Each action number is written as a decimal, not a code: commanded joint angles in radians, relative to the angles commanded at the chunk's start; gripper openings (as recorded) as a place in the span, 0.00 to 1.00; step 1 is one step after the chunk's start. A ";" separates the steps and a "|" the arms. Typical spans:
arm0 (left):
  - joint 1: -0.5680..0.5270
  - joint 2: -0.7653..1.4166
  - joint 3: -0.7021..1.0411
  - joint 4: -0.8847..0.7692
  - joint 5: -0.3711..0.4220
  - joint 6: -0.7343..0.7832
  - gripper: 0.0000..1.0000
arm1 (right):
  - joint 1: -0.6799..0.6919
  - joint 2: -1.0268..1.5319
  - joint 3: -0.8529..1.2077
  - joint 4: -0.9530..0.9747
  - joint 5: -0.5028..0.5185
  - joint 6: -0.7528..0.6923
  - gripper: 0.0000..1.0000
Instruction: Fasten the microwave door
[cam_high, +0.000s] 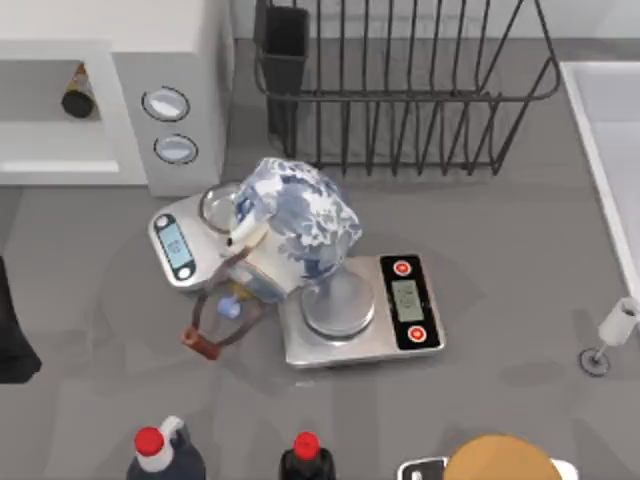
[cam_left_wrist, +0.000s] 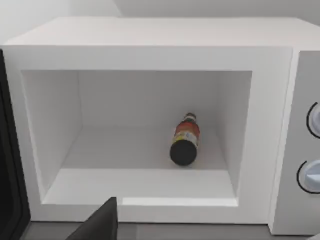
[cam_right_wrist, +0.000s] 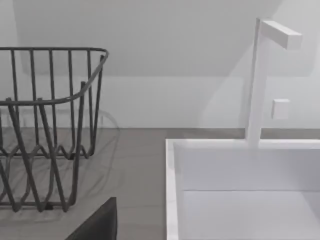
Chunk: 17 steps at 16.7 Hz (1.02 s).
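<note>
White microwave (cam_left_wrist: 150, 45) at the desk's far-left corner gapes open, bottle (cam_left_wrist: 185, 142) inside; door unfastened; I cannot tell either pincer's state.

I am seeing the microwave (cam_high: 170, 90) sitting at the far left of the table (cam_high: 500, 250), its cavity standing open, with a bottle (cam_left_wrist: 185, 140) lying on its side inside, toward the right of the cavity floor. A wire rack (cam_high: 400, 90) is standing just right of the microwave along the far edge, and a sink (cam_right_wrist: 240, 190) is lying at the far right, a tap (cam_right_wrist: 265, 75) rising behind it. Two kitchen scales are sitting mid-table: one (cam_high: 180, 240) just in front of the microwave, the other (cam_high: 370, 310) nearer and to its right. A patterned teapot (cam_high: 290, 225) is sitting between them, overlapping both. Two capped bottles (cam_high: 165, 455) are standing at the near edge.
</note>
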 joint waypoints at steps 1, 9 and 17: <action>0.000 0.000 0.000 0.000 0.000 0.000 1.00 | 0.000 0.000 0.000 0.000 0.000 0.000 1.00; 0.000 0.000 0.000 0.000 0.000 0.000 0.40 | 0.000 0.000 0.000 0.000 0.000 0.000 1.00; 0.000 0.000 0.000 0.000 0.000 0.000 0.00 | 0.000 0.000 0.000 0.000 0.000 0.000 1.00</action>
